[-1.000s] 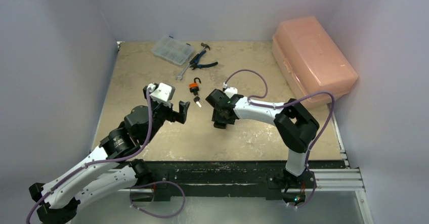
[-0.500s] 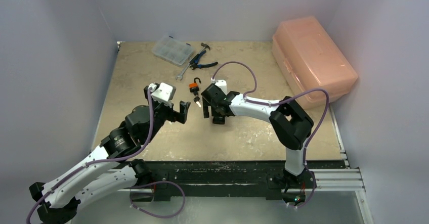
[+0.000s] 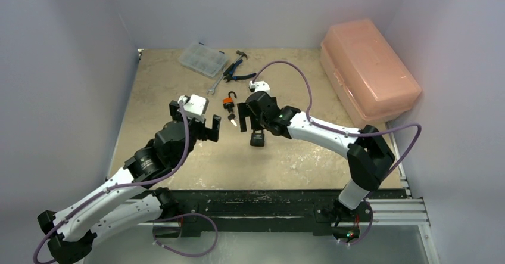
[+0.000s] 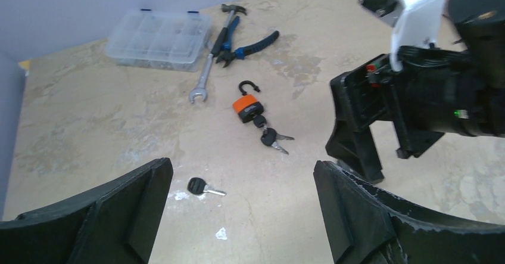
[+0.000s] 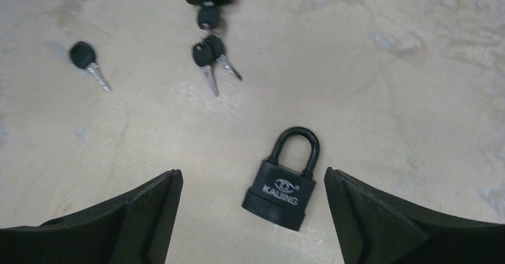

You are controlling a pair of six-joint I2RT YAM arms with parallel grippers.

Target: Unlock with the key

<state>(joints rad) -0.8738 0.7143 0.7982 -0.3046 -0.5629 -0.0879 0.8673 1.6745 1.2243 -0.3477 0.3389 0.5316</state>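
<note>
A black padlock (image 5: 279, 192) with its shackle shut lies flat on the table (image 3: 298, 157), between my right gripper's (image 5: 253, 180) open fingers and untouched. In the top view that padlock (image 3: 257, 139) is just below the right gripper (image 3: 251, 127). An orange padlock (image 4: 247, 107) with its shackle open lies further back. A key sits in it and a bunch of keys (image 4: 271, 139) hangs from it. A single black-headed key (image 4: 199, 186) lies loose in front of my left gripper (image 4: 243, 174), which is open and empty.
A clear organiser box (image 3: 203, 59), pliers (image 3: 238, 73), a wrench (image 3: 215, 85) and a small hammer (image 3: 241, 54) lie at the back. A large pink toolbox (image 3: 369, 67) stands at the back right. Walls close in the left, back and right.
My right gripper has opened wide and its wrist has swung back and left towards the orange padlock. The black padlock now lies free on the table. The left arm has shifted only slightly.
</note>
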